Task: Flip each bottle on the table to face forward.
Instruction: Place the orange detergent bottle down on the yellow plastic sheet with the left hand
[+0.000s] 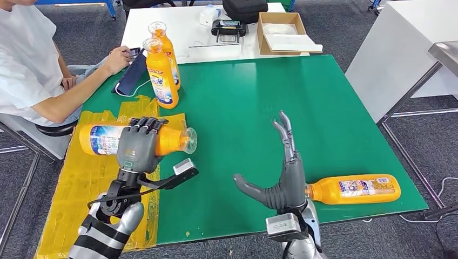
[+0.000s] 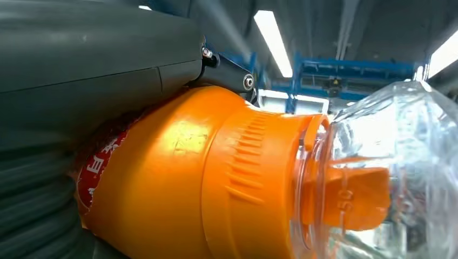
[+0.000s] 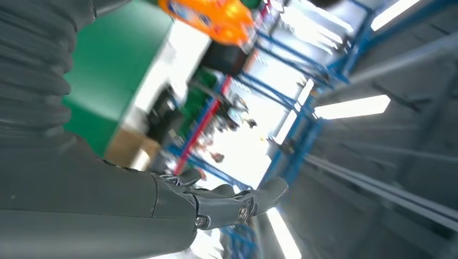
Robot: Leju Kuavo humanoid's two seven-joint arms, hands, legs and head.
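My left hand grips an orange bottle held sideways in the air above the table's left, its clear cap pointing right. The left wrist view shows that bottle's orange neck and clear cap up close against my palm. My right hand stands open above the front of the green table, fingers up and thumb out to the left. Just right of it a second orange bottle lies on its side near the front edge. Two orange bottles stand upright at the back left.
A person in a white shirt sits at the left, one hand by a dark phone case. Yellow sheeting covers the table's left part. A white table behind carries a cardboard box and a black device.
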